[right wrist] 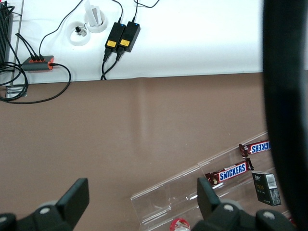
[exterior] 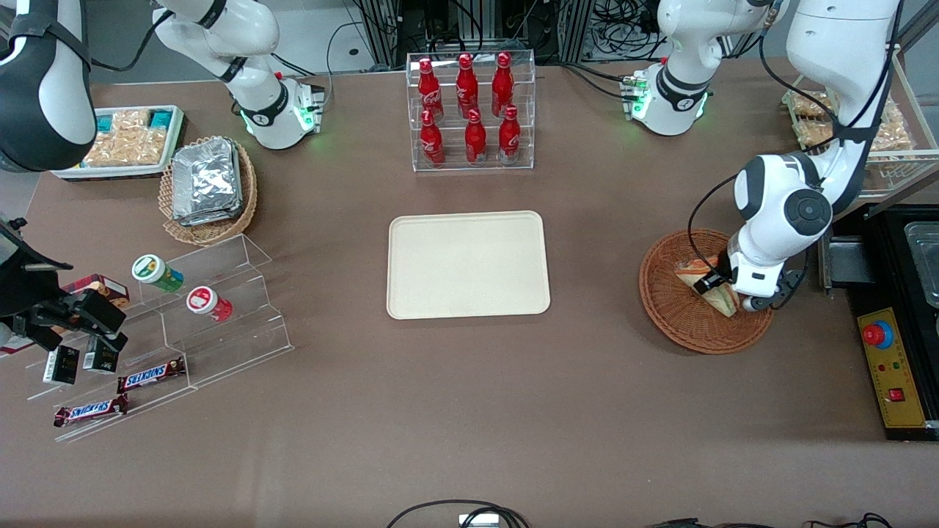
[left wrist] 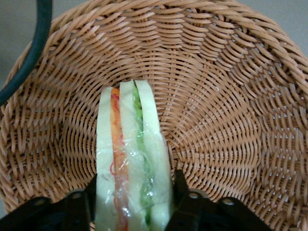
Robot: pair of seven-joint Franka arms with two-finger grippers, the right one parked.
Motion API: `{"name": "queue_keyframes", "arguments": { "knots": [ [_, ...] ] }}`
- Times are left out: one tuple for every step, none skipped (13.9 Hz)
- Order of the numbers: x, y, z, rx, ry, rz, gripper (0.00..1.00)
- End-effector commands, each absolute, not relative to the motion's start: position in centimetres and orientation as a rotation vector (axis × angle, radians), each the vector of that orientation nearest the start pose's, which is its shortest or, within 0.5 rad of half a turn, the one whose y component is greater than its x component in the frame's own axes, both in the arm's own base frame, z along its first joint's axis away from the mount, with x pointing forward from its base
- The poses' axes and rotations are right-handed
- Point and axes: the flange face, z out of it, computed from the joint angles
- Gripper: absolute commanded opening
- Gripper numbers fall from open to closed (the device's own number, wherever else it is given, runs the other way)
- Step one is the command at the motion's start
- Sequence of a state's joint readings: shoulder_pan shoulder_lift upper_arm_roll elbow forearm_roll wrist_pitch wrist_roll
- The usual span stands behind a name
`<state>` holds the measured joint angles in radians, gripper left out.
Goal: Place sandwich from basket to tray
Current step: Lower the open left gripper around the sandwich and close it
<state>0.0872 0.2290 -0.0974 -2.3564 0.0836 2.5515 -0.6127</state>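
A brown bench top point(exterior: 469, 411) fills the front view. Near its middle lies the flat cream-beige rectangular tray point(exterior: 468, 264) with rounded corners and a low rim, nothing on it.

Toward the working arm's end of the bench, about midway between the bench's near and far edges, sits the round reddish-brown woven wicker basket point(exterior: 671, 308), well apart from the tray. The left arm's gripper point(exterior: 722, 290) is lowered into this basket. In the wrist view, its two black fingers point(left wrist: 180, 192) press against both bread faces of the small triangular white-bread sandwich point(left wrist: 132, 159), wrapped in clear film with orange-red and green filling layers showing along its edge. The fingers are closed onto the sandwich, which is still inside the basket point(left wrist: 216, 96), standing on edge; whether it touches the weave beneath cannot be told. In the front view only part of the sandwich point(exterior: 722, 299) shows under the wrist.

At the bench's far edge, in line with the tray, stands a clear acrylic rack of six red bottles point(exterior: 469, 110). Toward the parked arm's end, near the far corner, a lighter tan wicker basket holds silver foil packs point(exterior: 207, 182). Nearer the front camera at that end, a clear stepped acrylic stand point(exterior: 213, 308) carries two small tubs, with two Snickers bars point(exterior: 150, 375) on its lowest steps.
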Motion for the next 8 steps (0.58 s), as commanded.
{"name": "queue_keyframes", "arguments": {
  "knots": [
    [51.0,-0.6,23.1,-2.992,-0.824,0.007,0.0],
    [51.1,-0.7,23.2,-2.994,-0.819,0.005,0.0],
    [51.2,-0.6,23.6,-2.993,-0.824,0.0,0.0],
    [51.3,-0.5,24.1,-2.992,-0.825,-0.007,0.0],
    [51.6,-0.4,25.2,-2.987,-0.823,-0.005,0.0],
    [52.1,-0.3,26.7,-2.976,-0.816,0.026,0.0],
    [52.8,-0.4,28.4,-2.963,-0.802,0.063,0.0],
    [53.7,-0.8,30.4,-2.951,-0.792,0.101,0.0]
  ]
}}
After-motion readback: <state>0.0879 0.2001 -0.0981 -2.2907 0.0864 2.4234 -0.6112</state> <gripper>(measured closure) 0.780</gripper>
